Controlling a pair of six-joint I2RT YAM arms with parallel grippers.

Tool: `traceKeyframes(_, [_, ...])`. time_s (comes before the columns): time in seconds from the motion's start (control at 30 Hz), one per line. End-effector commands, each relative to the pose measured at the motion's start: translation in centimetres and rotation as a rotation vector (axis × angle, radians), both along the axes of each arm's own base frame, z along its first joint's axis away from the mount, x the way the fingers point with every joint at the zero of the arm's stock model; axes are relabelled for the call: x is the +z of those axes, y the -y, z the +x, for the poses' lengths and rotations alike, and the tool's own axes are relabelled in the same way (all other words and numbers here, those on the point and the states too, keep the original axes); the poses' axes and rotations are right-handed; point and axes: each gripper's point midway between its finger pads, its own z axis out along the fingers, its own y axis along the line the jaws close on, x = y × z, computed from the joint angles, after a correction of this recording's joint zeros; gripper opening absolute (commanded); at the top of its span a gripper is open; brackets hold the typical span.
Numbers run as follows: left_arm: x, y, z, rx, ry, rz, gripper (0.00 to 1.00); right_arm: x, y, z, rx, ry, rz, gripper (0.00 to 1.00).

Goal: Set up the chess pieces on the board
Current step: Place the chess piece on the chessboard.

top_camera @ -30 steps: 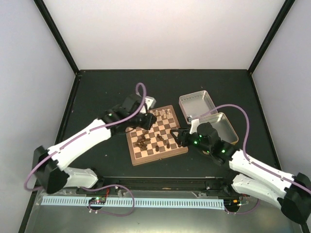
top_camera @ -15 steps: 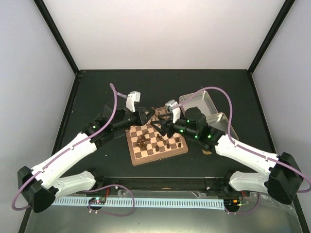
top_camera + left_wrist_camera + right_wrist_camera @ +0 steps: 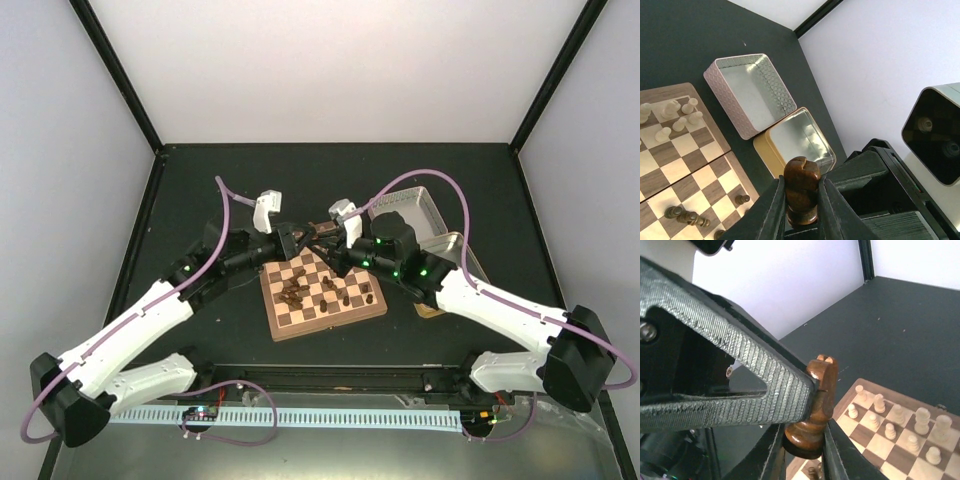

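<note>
- The top view alone shows the pose. The left arm (image 3: 140, 320) reaches in from 7 o'clock and the right arm (image 3: 500, 305) from 5 o'clock. The left gripper (image 3: 303, 237) and right gripper (image 3: 330, 243) meet tip to tip above the 12 o'clock edge of the board (image 3: 330, 323). What sits between them is too small to tell there.
- The wrist views settle it: a dark brown knight (image 3: 801, 182), upright and lifted off the board.
- Left wrist view: the left jaws stand narrow, closed against the knight's flanks, its head above their tips.
- Right wrist view: the right jaws pinch its round base from both sides, and a ribbed left finger (image 3: 755, 375) presses its neck from 9 o'clock.
- The left wrist view also shows cream pieces (image 3: 675, 117) at 9 o'clock, dark pieces (image 3: 687, 216) at 7 o'clock, and a pink tin (image 3: 747, 92) just beside a gold tin (image 3: 795, 140).
</note>
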Motion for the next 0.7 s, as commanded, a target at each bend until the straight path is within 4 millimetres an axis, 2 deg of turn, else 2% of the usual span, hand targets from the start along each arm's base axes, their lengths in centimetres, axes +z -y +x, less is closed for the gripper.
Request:
traceKeyframes(0.0, [0.8, -0.2, -0.8, -0.023, 0.006, -0.035, 0.17, 1.3, 0.2, 0.7, -0.021, 0.059, -0.006, 0.14])
traceKeyframes(0.17, [1.0, -0.4, -1.2, -0.044, 0.024, -0.026, 0.26, 0.7, 0.2, 0.1, 0.026, 0.114, -0.045, 0.03])
traceKeyframes(0.33, [2.6, -0.7, -1.8, -0.09, 0.095, -0.015, 0.57, 0.6, 0.8, -1.4, 0.097, 0.214, -0.07, 0.01])
traceKeyframes(0.43, [3.1, -0.8, -2.1, -0.119, 0.113, 0.008, 0.68, 0.7, 1.2, -2.1, 0.13, 0.272, -0.082, 0.02])
traceKeyframes(0.57, [3.0, -0.1, -2.4, -0.194, 0.092, 0.014, 0.72, 0.5, 1.2, -3.1, 0.193, 0.3, -0.103, 0.02])
traceKeyframes(0.67, [3.2, 0.8, -3.1, -0.278, 0.081, -0.013, 0.69, 0.2, 1.1, -3.3, 0.207, 0.301, -0.12, 0.02])
